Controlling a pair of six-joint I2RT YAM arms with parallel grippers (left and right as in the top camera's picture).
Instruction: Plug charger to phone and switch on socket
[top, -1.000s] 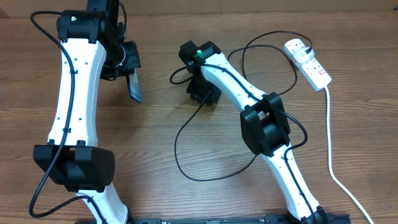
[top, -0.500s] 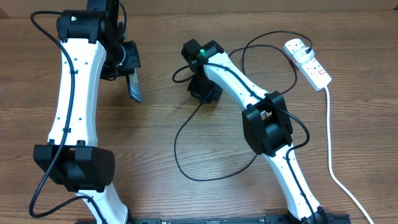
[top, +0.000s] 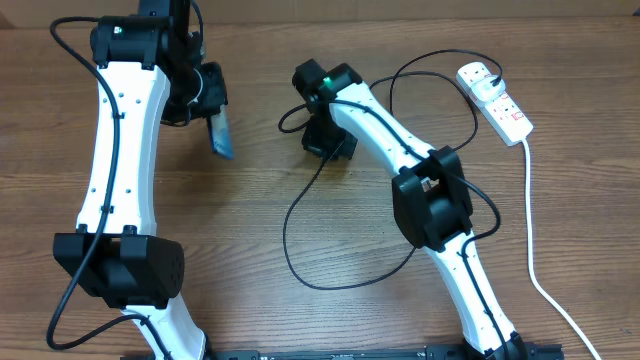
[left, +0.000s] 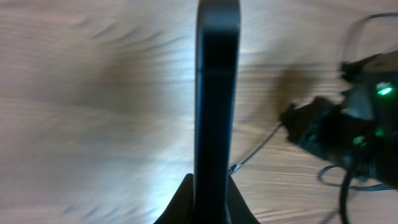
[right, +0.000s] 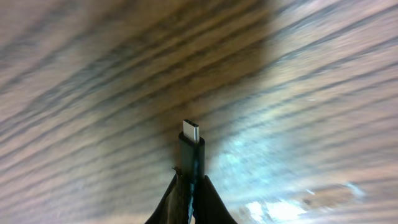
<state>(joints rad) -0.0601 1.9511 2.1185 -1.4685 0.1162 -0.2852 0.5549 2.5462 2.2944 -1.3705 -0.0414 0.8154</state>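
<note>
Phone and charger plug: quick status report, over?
Left gripper shut on phone, held on edge. Right gripper shut on charger plug. Not yet joined; socket untouched, nothing between phone and plug.

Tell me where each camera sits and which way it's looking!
Overhead: above the table, looking straight down; shows the left arm, the right arm, the phone, the charger and the socket.
Left wrist: on the left arm, looking along the left fingers at the phone's thin edge, table behind.
Right wrist: on the right arm, looking past the right fingers at the charger's plug, table behind.
Shared: overhead and left wrist both show the phone and the right arm.
</note>
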